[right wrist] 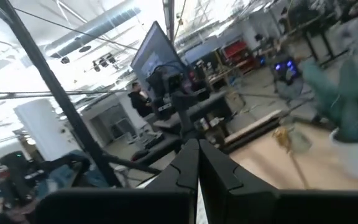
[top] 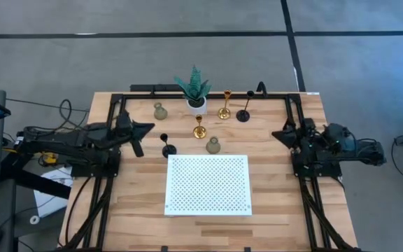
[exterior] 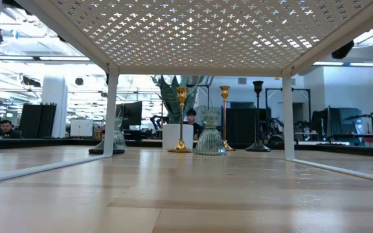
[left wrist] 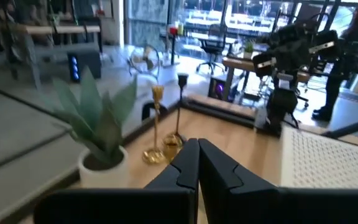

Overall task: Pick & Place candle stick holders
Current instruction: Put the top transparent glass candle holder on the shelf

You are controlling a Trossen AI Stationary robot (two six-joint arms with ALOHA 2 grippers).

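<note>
A white perforated rack [top: 208,185] stands at the near middle of the wooden table [top: 135,210], nothing on top of it; in the low view its underside [exterior: 199,32] roofs the scene.

Just beyond the rack's far edge sit a grey-green bell holder [top: 213,145] and, off the rack's far left corner, a black stemmed holder [top: 168,145]. A gold holder [top: 199,128] stands upright a little farther back, between those two.

On the left, the left gripper [top: 145,128] hangs near the black holder but apart from it, its fingers pressed together and holding nothing; in its own wrist view the two dark fingers [left wrist: 185,168] meet in a closed wedge. On the right, the right gripper [top: 277,133] waits near the table's right edge, well apart from every holder, its fingers [right wrist: 188,163] likewise closed on nothing.

Farther back, a second grey-green holder [top: 160,110] stands left of a spiky green plant [top: 194,85] in a white pot [top: 196,106]. Right of the pot stand the second gold holder [top: 225,105] and then the second black holder [top: 244,109], each upright and apart from its neighbour.

All six holders rest on the table's far half.

In the room beyond, seated people [exterior: 191,118] show at desks.
</note>
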